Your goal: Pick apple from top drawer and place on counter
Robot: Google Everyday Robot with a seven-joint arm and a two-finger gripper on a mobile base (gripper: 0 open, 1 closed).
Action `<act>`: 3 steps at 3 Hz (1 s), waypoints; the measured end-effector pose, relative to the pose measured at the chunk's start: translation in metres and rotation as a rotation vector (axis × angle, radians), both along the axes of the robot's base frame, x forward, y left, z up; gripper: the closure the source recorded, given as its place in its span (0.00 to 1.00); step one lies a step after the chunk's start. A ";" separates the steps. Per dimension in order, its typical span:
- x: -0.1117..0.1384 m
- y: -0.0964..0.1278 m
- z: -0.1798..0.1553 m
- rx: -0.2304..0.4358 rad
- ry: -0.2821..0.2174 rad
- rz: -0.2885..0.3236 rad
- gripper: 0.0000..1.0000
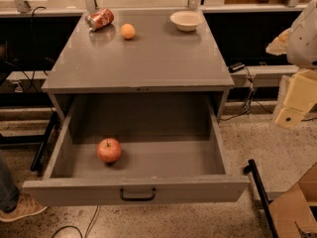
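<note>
Red with yellowish patches and a short stem, the apple (pixel 109 150) is sitting on the floor of the top drawer (pixel 133 190), left of centre. I'm seeing the drawer standing pulled out below the counter (pixel 148 58), where a tipped soda can (pixel 99 20), a small orange fruit (pixel 128 31) and a pale bowl (pixel 186 20) are resting along the back. My gripper (pixel 293 103) is hanging off to the right, well apart from the apple; I can't tell how far apart it is set.
</note>
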State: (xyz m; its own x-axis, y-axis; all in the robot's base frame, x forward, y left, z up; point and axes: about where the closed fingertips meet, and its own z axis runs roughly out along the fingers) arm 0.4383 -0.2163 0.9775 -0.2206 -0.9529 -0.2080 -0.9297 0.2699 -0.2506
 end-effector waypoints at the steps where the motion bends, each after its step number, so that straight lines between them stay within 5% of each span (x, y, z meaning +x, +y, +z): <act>1: 0.000 0.000 0.000 0.000 0.000 0.000 0.00; 2: 0.003 0.024 -0.044 0.085 0.068 0.045 0.00; 3: 0.002 0.073 -0.122 0.276 0.163 0.098 0.00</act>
